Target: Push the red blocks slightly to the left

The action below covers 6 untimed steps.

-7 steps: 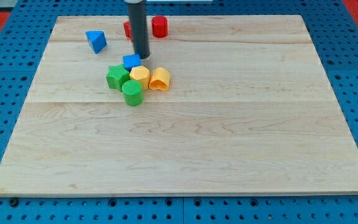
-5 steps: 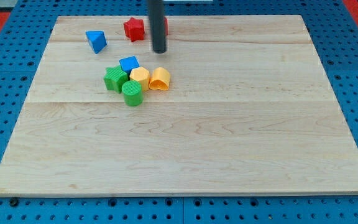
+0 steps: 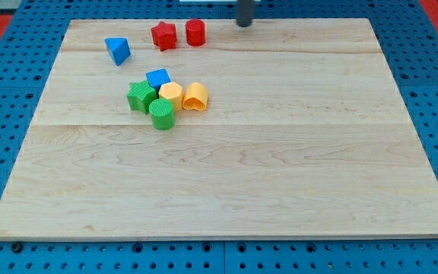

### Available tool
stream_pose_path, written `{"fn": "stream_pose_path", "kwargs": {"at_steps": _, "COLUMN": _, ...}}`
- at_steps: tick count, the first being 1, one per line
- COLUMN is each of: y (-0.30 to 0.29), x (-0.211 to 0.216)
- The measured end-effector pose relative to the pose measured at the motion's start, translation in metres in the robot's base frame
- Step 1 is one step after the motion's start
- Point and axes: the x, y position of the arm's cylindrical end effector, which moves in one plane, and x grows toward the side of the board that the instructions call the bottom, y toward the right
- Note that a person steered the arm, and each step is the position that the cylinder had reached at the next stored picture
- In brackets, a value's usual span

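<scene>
A red star block [image 3: 163,35] and a red cylinder [image 3: 195,33] stand side by side near the top edge of the wooden board [image 3: 280,152], close together. My tip [image 3: 245,23] is at the view's top, to the right of the red cylinder and apart from it; only the rod's short lower end shows.
A blue triangular block [image 3: 118,50] lies left of the red star. Below sits a cluster: a blue cube [image 3: 159,78], a green star-like block [image 3: 141,96], a green cylinder [image 3: 162,114], a yellow block [image 3: 172,93] and an orange arch block [image 3: 195,97].
The rod has moved up and to the right, from above the cluster past the red blocks to the board's top edge. The blue cube and the green star-like block have shifted slightly left; no other block has moved.
</scene>
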Motion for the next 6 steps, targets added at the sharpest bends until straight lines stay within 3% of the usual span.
{"fn": "stream_pose_path", "kwargs": {"at_steps": 1, "y": -0.066, "x": 0.015}}
{"fn": "stream_pose_path", "kwargs": {"at_steps": 3, "y": -0.019, "x": 0.066}}
{"fn": "stream_pose_path", "kwargs": {"at_steps": 5, "y": -0.039, "x": 0.029}}
{"fn": "stream_pose_path", "kwargs": {"at_steps": 6, "y": -0.045, "x": 0.051}}
